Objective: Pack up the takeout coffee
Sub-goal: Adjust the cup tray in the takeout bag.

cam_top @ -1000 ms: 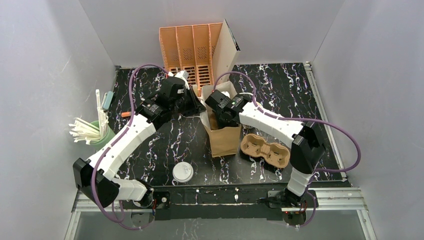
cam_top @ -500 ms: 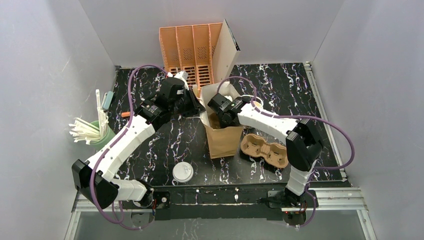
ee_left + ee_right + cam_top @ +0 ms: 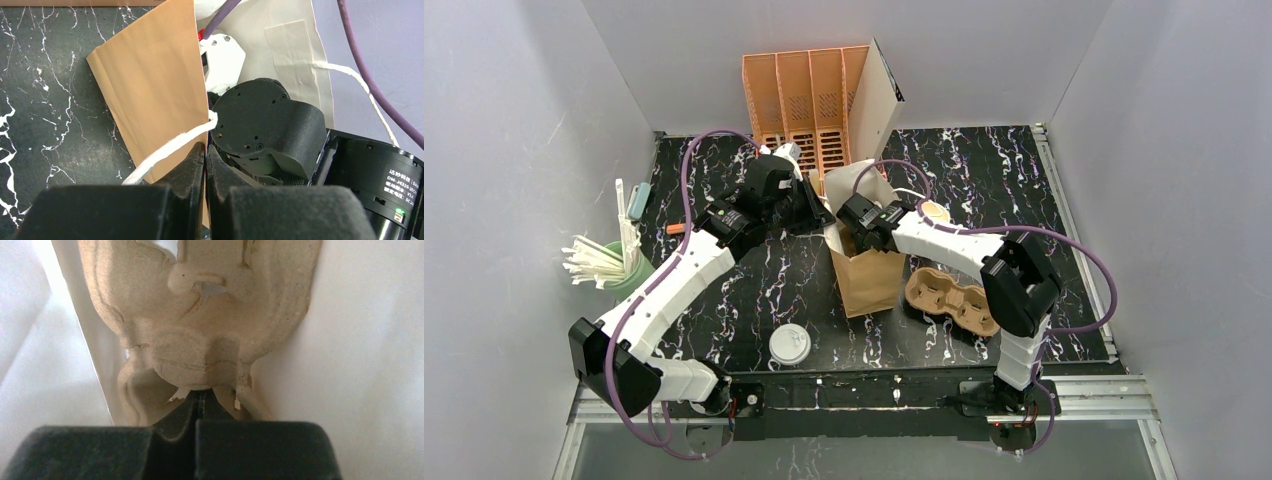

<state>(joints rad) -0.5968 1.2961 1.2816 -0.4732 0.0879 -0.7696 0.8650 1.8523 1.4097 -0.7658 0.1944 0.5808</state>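
Observation:
A brown paper bag (image 3: 871,280) stands at the table's middle with its mouth open. My left gripper (image 3: 817,215) is shut on the bag's left rim (image 3: 150,85), its jaws pinching the paper beside the white handle cord (image 3: 165,150). My right gripper (image 3: 856,222) reaches into the bag's mouth. In the right wrist view it (image 3: 201,394) is shut on the edge of a pulp cup carrier (image 3: 200,340) between the bag's white inner walls. A small pale cup (image 3: 934,211), cream inside, peeks out behind the right forearm. Its white lid is off.
A second pulp cup carrier (image 3: 954,300) lies right of the bag. A flat white lid (image 3: 790,344) sits near the front edge. A green cup of white straws (image 3: 614,262) stands at the left wall. An orange file rack (image 3: 809,100) stands at the back.
The right arm's elbow has swung left and its gripper has gone a little further into the bag's mouth. The left gripper has kept its hold on the rim.

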